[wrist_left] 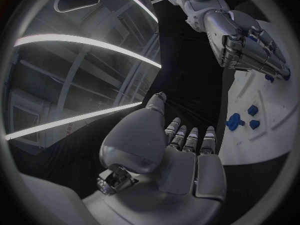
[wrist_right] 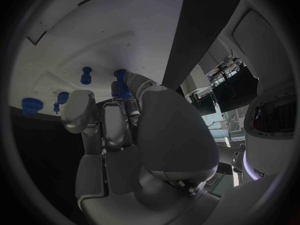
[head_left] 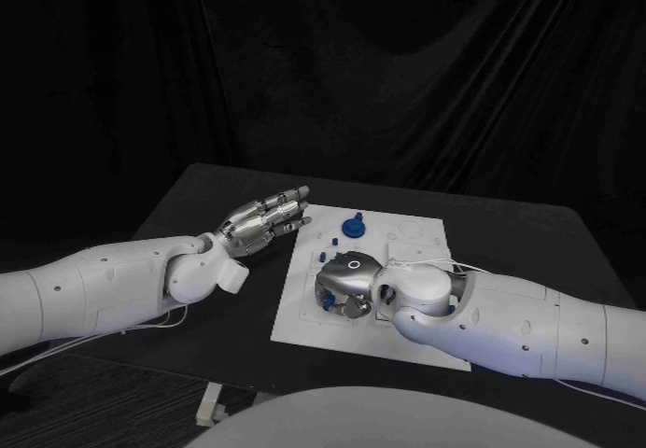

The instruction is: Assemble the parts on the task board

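Step in hand, by judgement: seating one part into the board (head_left: 404,233).

Right hand (head_left: 347,283): low over the board's near half, fingers curled down round a blue part (wrist_right: 122,87). Next move likely calls for steady downward pressure, aligned to its socket.

Left hand (head_left: 262,222): above the counter (head_left: 189,201) beside the board's left edge, fingers straight and apart, holding nothing.

Parts: small, blue; a knobbed piece (head_left: 353,225) stands near the far edge, smaller ones (wrist_left: 251,110) close by.

Board: white, flat, mid-counter.

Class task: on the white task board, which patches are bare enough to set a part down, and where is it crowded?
Bare: the task board's far right corner. Crowded: the middle under the right hand, and the far left edge with the blue parts beside the left hand.
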{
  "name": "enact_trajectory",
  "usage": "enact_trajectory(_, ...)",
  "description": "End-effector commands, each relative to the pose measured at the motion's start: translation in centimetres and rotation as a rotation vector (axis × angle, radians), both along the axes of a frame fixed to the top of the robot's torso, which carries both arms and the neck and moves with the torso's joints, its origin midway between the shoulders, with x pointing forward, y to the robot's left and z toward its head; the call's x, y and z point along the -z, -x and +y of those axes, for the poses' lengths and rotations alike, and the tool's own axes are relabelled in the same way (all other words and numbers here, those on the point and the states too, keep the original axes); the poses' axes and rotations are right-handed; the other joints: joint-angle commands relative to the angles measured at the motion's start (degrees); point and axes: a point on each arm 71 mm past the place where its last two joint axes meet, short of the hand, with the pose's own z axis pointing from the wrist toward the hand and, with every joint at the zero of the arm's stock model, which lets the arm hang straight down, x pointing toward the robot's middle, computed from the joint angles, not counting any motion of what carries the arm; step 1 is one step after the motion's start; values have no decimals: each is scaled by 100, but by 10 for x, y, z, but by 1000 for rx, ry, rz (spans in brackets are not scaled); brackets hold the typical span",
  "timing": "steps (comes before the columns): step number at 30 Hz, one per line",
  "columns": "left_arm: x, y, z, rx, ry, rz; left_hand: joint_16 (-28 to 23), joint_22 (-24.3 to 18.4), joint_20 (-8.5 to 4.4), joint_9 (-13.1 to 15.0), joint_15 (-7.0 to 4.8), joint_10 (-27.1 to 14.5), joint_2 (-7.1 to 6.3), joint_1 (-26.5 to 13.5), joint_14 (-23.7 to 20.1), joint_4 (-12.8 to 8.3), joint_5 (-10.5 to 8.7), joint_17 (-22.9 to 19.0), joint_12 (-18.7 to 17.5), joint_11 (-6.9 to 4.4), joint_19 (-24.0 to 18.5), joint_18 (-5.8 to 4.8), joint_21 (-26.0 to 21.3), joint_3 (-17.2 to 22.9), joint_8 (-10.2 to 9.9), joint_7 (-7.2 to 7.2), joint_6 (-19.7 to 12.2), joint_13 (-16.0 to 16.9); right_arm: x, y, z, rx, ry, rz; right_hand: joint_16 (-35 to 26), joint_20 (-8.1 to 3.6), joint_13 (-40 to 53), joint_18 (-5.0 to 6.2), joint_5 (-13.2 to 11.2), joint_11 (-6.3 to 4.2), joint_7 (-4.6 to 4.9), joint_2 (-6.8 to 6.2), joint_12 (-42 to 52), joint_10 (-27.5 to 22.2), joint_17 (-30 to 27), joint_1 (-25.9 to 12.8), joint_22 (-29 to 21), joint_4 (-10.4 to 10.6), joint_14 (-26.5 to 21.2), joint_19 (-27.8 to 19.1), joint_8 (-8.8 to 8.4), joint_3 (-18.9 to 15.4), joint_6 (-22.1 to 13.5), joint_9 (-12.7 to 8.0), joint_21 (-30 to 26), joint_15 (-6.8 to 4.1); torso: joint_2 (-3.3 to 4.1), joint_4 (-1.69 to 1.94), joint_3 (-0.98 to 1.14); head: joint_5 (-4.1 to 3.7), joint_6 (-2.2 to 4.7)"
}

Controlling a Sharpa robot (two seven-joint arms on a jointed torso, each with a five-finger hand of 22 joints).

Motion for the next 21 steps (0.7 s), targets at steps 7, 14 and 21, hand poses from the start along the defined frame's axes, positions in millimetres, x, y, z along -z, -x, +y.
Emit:
enact_trajectory(7,3,2,-1,10,21,10,13,4,47,1,62,-15,25,-14,4,-13,32,2,33,-9,10,96,-16,-32,23,-22,-23,-3,2,1,-1,6,17,-1,-143,105,-9,94,-117,-62,165,-140,-359,-395,-171,-183,695,-31,-115,-205,-308,92,-447,-131,-360,156,0,1,0,5,-1)
enact_trajectory(14,5,3,-1,10,20,13,10,7,53,0,68,-19,30,-12,3,-16,33,1,29,-10,12,96,-14,-29,21,-24,-32,-4,3,1,-2,5,25,4,-198,233,-3,137,-417,87,50,-206,-466,-1429,-296,-413,646,-11,-229,-307,-381,-248,-1088,-293,-547,249,0,0,0,4,-1)
enact_trajectory(21,6,3,0,9,18,15,10,11,54,0,69,-20,31,-11,3,-17,33,1,29,-10,13,96,-13,-28,20,-24,-34,-5,4,0,-4,9,29,4,-208,310,10,154,-636,131,-14,-106,-331,-1614,-350,-431,626,96,-268,-329,-369,-793,-1409,-404,-630,314,1,1,-1,-2,-1)
